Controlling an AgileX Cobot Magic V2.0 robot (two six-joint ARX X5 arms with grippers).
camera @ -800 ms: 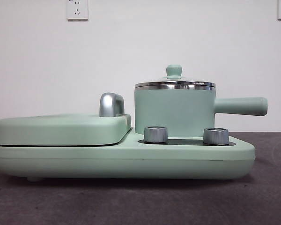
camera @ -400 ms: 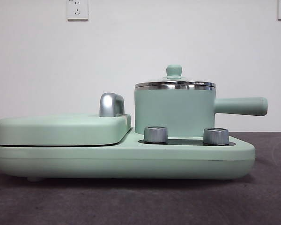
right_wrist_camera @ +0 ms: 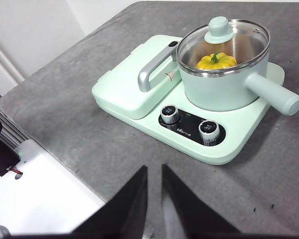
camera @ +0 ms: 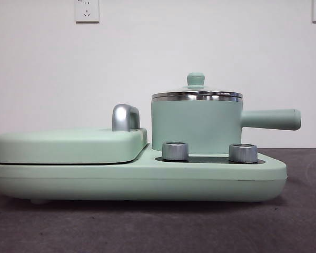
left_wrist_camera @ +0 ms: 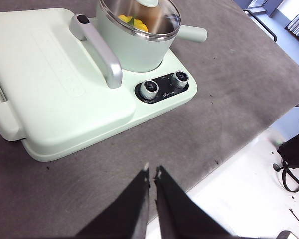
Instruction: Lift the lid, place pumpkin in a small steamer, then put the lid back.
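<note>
The small steamer (camera: 196, 125) stands on the right half of a mint-green appliance, its long handle (camera: 271, 119) pointing right. The lid (camera: 195, 80) sits closed on the steamer's steel rim. Through the lid's glass (right_wrist_camera: 239, 42) in the right wrist view, the pumpkin (right_wrist_camera: 217, 61) lies inside the pot; a yellow part of the pumpkin (left_wrist_camera: 125, 19) also shows in the left wrist view. My left gripper (left_wrist_camera: 153, 173) hangs shut over the table's near edge, far from the steamer (left_wrist_camera: 132, 50). My right gripper (right_wrist_camera: 153, 168) is also shut and well back from the steamer (right_wrist_camera: 224, 92). Neither arm shows in the front view.
The appliance base (camera: 137, 182) carries two silver knobs (camera: 175, 151) (camera: 243, 153) in front of the pot. On its left half lies a flat grill cover (camera: 68, 145) with a chrome handle (camera: 125, 117). Grey table surface (right_wrist_camera: 79, 124) surrounds it; the table edge (left_wrist_camera: 239, 149) is near both grippers.
</note>
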